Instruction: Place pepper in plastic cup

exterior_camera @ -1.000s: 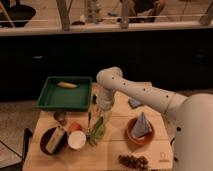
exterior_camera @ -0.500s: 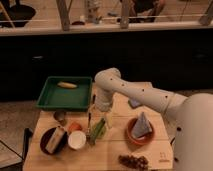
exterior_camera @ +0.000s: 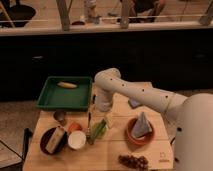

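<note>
**End effector open over the cup**

We see the end effector (exterior_camera: 91, 119) hanging open beneath the white arm, near the middle of the table (exterior_camera: 107, 156), holding nothing. The pepper (exterior_camera: 103, 123) slants at the plastic cup (exterior_camera: 95, 134), just beside the white cup (exterior_camera: 76, 140). We cannot tell whether the pepper sits inside.

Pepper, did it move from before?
No. The pepper lies in the same spot right of the white cup; the open end effector hangs close behind it.
</note>
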Action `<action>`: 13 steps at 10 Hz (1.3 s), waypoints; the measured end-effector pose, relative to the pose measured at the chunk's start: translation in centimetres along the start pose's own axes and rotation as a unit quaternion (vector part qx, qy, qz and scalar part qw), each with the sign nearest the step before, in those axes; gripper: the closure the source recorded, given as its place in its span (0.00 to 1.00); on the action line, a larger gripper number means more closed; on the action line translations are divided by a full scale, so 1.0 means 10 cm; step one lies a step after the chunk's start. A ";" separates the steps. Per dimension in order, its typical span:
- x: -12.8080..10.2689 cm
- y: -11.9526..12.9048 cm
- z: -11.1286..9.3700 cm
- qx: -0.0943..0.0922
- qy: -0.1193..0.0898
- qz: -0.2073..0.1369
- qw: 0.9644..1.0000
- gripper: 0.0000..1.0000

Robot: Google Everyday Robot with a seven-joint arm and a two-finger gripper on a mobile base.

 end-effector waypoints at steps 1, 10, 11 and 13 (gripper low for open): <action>0.00 0.01 -0.01 0.001 -0.001 -0.001 1.000 0.20; -0.01 0.06 -0.16 0.000 -0.004 -0.033 0.999 0.20; -0.01 0.06 -0.16 0.000 -0.003 -0.033 0.999 0.20; -0.01 0.06 -0.16 0.000 -0.003 -0.033 0.999 0.20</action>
